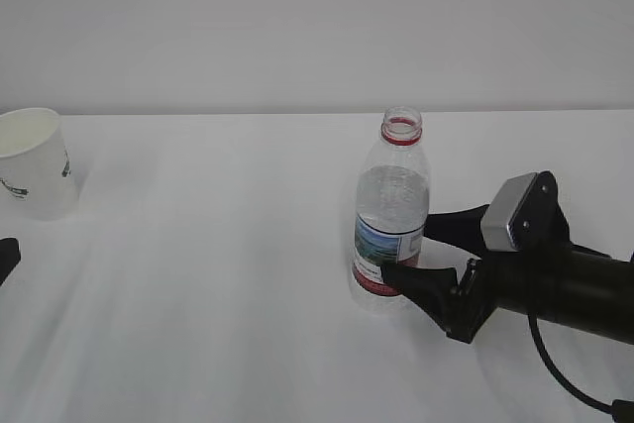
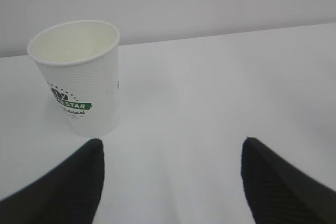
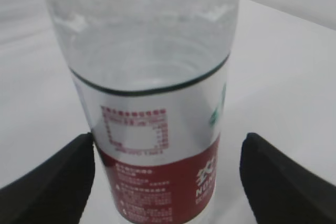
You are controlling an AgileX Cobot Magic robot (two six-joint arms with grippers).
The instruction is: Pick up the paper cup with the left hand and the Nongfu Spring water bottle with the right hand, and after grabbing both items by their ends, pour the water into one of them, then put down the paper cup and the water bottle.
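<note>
- Exterior view: a clear ribbed plastic water bottle (image 1: 394, 215) with a red neck ring and no cap is seen standing upright on the white bench (image 1: 228, 324), right of centre.
- A label with a red band and a green-blue landscape picture is wrapped around the bottle's lower body; the clear water (image 1: 393, 195) reaches up to the shoulder.
- A small white tapered paper cup (image 1: 36, 161) with a rolled rim and a cream inside is placed upright near the far left edge, well apart from the bottle.
- The right hand (image 1: 424, 251), a black two-jaw gripper carrying a light grey plate, is held low over the bench with its fingers spread on either side of the bottle's labelled base; contact cannot be told.
- In the right wrist view the bottle (image 3: 152, 103) fills the frame between the two dark ribbed fingers (image 3: 52, 187), with a white gap visible only on the right side.
- In the left wrist view the cup (image 2: 79, 77) shows a finely dimpled wall and a green-and-dark logo print; it stands just ahead of the left hand (image 2: 170, 182), toward the left finger.
- The left fingers (image 2: 278, 187) are spread wide, with nothing between them.
- The bench surface is smooth, matte and white, with soft shadows; a plain pale grey wall (image 1: 317, 27) is seen behind it.
</note>
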